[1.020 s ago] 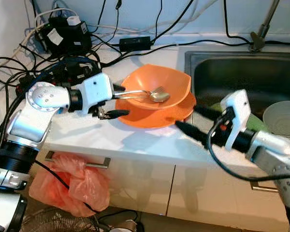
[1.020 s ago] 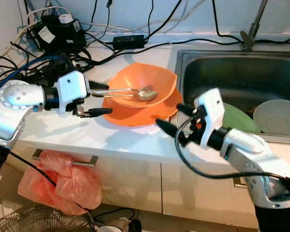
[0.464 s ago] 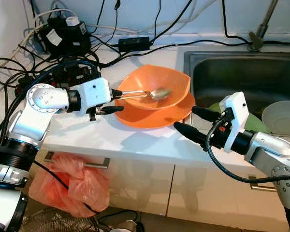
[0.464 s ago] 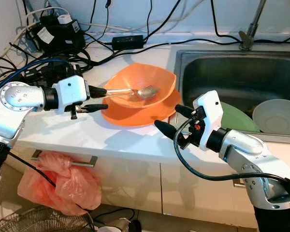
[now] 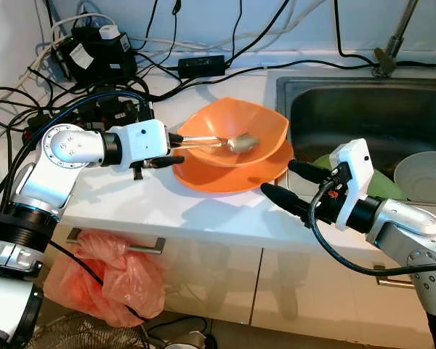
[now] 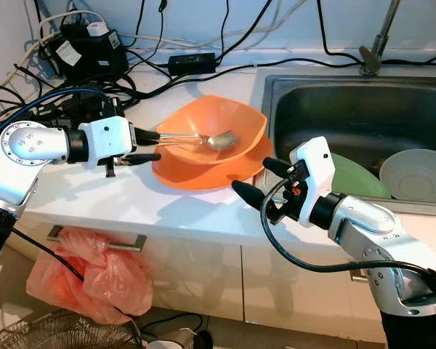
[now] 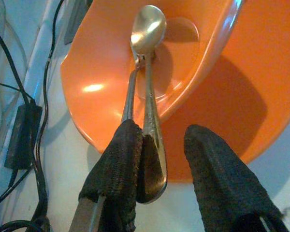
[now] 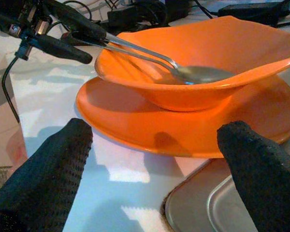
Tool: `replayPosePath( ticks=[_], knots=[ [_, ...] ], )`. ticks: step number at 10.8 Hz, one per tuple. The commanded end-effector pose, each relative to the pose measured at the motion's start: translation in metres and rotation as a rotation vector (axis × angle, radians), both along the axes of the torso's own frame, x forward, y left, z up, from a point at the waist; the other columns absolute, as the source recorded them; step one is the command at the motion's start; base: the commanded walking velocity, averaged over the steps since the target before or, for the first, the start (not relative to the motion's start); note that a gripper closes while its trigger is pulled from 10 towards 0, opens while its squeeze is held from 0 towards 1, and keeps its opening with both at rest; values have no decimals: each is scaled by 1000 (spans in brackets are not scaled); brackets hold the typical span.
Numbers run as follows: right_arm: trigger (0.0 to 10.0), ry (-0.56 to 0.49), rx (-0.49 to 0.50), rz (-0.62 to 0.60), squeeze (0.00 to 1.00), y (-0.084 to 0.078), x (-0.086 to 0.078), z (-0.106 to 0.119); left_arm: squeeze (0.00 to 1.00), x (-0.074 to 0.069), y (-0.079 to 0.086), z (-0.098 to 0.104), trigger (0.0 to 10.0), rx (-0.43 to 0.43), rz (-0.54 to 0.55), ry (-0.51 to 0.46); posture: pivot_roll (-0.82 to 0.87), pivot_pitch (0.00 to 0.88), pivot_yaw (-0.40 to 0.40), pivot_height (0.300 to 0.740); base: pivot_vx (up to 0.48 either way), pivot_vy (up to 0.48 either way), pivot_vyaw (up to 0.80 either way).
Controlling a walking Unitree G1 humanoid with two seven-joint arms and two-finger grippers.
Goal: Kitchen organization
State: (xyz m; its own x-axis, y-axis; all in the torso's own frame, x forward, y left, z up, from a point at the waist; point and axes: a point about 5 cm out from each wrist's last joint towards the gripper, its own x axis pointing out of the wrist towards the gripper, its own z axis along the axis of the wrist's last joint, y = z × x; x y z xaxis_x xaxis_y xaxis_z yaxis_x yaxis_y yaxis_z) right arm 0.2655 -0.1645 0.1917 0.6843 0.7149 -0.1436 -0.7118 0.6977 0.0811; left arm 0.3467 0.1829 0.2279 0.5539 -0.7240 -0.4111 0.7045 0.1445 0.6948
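An orange bowl (image 5: 256,123) sits on an orange plate (image 5: 229,177) on the white counter beside the sink. A metal spoon (image 5: 238,143) and a fork lie together in the bowl, handles sticking out over its left rim. My left gripper (image 5: 174,149) is at those handles, open. In the left wrist view the handles (image 7: 150,140) rest against one finger (image 7: 117,164), and a gap separates them from the other finger (image 7: 217,174). My right gripper (image 5: 280,179) is open, hovering just off the plate's near right edge, with nothing between its fingertips.
The steel sink (image 5: 363,102) on the right holds a green plate (image 6: 360,178) and a white bowl (image 5: 424,174). Tangled cables and power adapters (image 5: 102,54) crowd the back left of the counter. A red plastic bag (image 5: 109,280) hangs below the counter edge.
My left gripper's lower finger has come up towards the utensil handles, narrowing the gap. The spoon and fork have shifted slightly in the bowl. My right gripper has stayed in place.
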Motion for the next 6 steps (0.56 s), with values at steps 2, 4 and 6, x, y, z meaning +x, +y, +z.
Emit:
replayPosePath(
  ticks=[2,4,6],
  knots=[
    [10000,-15,5,20,0,6,-3,3,0,3,1,4,0,22,1,-18,106,44,133,740,0,0,0],
    [10000,-16,6,18,0,6,-3,3,0,4,1,5,0,24,-3,-25,106,44,134,740,0,0,0],
    [10000,-16,7,17,0,6,-3,2,0,5,1,6,0,18,-4,-35,107,45,133,740,0,0,0]
  ],
)
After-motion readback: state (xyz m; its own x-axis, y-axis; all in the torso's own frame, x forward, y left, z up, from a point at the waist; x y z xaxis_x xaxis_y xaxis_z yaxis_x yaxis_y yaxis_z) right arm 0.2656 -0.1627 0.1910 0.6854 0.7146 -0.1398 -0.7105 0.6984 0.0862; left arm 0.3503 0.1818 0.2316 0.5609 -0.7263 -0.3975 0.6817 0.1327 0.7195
